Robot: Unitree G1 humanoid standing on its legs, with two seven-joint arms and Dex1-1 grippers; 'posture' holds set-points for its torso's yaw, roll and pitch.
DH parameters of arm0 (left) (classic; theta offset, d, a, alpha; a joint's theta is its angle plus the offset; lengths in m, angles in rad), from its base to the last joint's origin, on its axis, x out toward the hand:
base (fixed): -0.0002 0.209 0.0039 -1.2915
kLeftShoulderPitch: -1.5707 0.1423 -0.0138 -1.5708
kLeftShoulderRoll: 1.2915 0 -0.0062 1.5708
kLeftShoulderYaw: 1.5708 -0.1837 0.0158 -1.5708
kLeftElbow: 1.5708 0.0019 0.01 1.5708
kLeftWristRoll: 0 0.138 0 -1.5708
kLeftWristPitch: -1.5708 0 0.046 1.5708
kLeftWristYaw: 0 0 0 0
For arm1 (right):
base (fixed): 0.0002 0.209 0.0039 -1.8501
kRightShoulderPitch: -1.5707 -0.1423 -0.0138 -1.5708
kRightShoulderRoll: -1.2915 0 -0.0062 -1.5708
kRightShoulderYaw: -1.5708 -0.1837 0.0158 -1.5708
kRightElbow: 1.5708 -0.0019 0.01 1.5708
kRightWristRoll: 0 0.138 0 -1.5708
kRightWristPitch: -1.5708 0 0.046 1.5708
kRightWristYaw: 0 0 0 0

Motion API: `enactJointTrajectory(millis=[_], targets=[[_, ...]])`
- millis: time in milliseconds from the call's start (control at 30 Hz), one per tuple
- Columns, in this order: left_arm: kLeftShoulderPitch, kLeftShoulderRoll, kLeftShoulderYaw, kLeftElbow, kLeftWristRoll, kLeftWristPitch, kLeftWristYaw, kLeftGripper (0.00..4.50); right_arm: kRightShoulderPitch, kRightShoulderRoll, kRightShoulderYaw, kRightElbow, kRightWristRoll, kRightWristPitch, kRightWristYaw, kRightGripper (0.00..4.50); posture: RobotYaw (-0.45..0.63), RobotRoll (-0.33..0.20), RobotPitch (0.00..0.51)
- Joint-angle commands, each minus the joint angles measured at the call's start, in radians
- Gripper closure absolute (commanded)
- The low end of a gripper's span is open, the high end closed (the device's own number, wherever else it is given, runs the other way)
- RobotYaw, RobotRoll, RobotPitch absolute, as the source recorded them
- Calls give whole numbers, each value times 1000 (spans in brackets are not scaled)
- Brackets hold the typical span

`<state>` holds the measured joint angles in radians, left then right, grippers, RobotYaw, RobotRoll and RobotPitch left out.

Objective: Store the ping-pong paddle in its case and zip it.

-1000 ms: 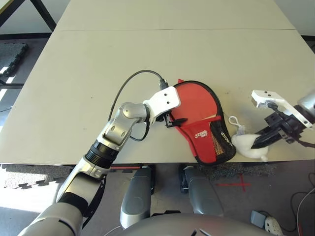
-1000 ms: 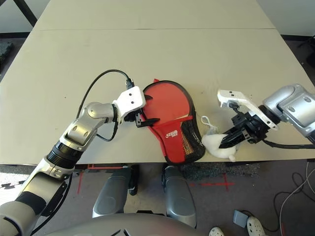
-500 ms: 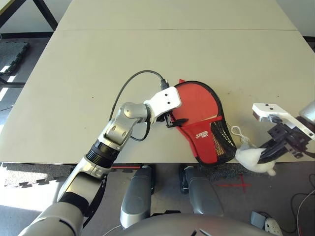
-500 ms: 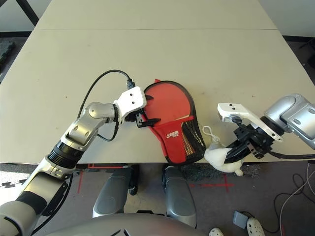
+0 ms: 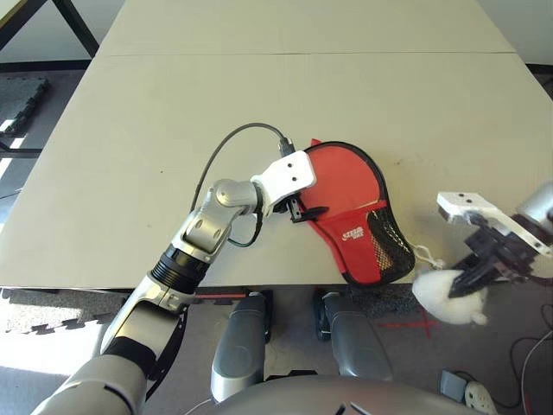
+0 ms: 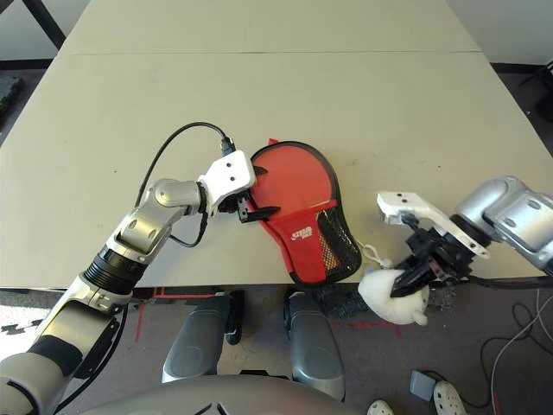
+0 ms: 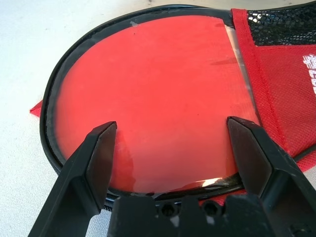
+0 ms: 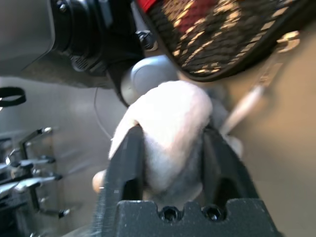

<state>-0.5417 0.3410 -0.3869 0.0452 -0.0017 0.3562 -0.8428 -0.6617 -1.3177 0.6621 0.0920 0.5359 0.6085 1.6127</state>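
Nearest, just past the table's front edge on the right, the right gripper has its two black fingers set on either side of the fluffy pull charm (it looks white here), which hangs off the edge over the floor. In the right wrist view the fingers press against the charm's sides, so it reads as a grip on the charm, though how firm I cannot tell. A thin cord runs from the charm back to the narrow end of the case.

The case lies red side up near the front edge of the table, its mesh pocket and white logo toward the near end, black piping round the rim. The ping-pong paddle sits inside it; its red face shows within the black edge in the left wrist view.

The left gripper rests at the case's left edge, jaws spread wide over the round red part, holding nothing.

Beyond, a seam crosses the bare tabletop.
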Motion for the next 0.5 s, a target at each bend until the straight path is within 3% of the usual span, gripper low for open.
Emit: enactJointTrajectory(millis=[33, 133, 233, 300, 500], targets=[[25, 30, -6, 3, -10, 60, -37, 0, -56, -53, -3, 17, 93, -28, 2, 1171, 37, 0, 217], [18, 43, 35, -50, -56, 72, -55, 0, -108, -56, -20, 25, 197, 21, 2, 64, 36, 0, 216], [3, 40, 101, -115, -123, 128, -48, 0, -153, 11, -85, 99, 228, 64, 2, 24, 38, 0, 213], [-10, 26, 164, -146, -167, 168, -19, 0, -182, 107, -171, 197, 201, 84, -10, 24, 41, 0, 212], [-32, -12, 356, -111, -231, 154, 128, 0, -232, 372, -414, 489, 85, 30, -309, 24, 50, 0, 210]])
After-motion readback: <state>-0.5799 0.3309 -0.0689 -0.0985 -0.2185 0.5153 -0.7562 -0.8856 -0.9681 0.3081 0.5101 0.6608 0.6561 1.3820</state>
